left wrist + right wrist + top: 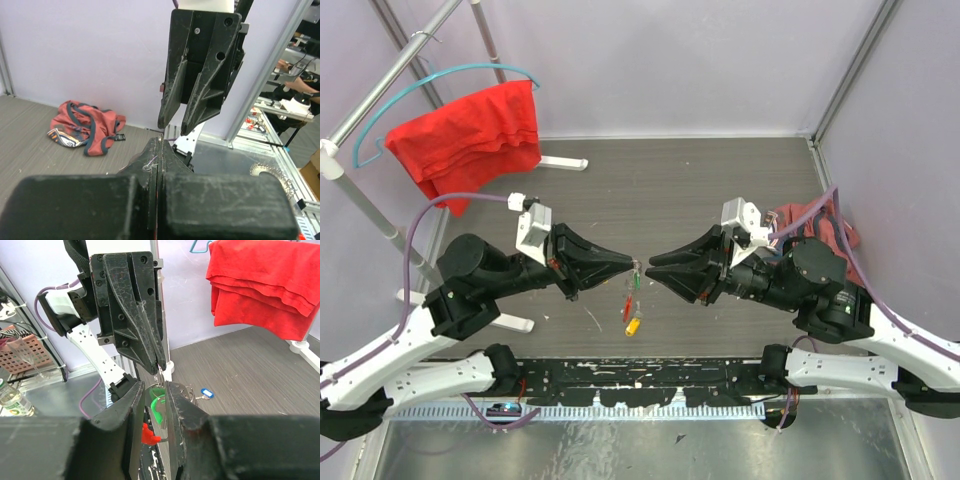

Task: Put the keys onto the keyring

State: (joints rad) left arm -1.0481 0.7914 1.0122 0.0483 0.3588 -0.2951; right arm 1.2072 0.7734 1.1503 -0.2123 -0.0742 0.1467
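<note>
The left pincer (pixel 632 263) is clenched on the wire of the keyring (pixel 627 311), whose red bar dangles just below with a green-tagged key (pixel 157 407) and a yellow-tagged key (pixel 633 326). The right pincer (pixel 652 266) faces it tip to tip, parted. A blue-tagged key (pixel 206 393) lies on the grey desk (pixel 670 190), and beyond it a red cloth (pixel 470 135) hangs against lilac walls.

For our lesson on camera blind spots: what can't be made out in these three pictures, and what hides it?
Top view: the keyring's wire is too thin to make out clearly.
Left wrist view: the keys are hidden below the shut left jaws.
Right wrist view: the right jaws cover part of the green tag, so whether they grip it is unclear.
</note>
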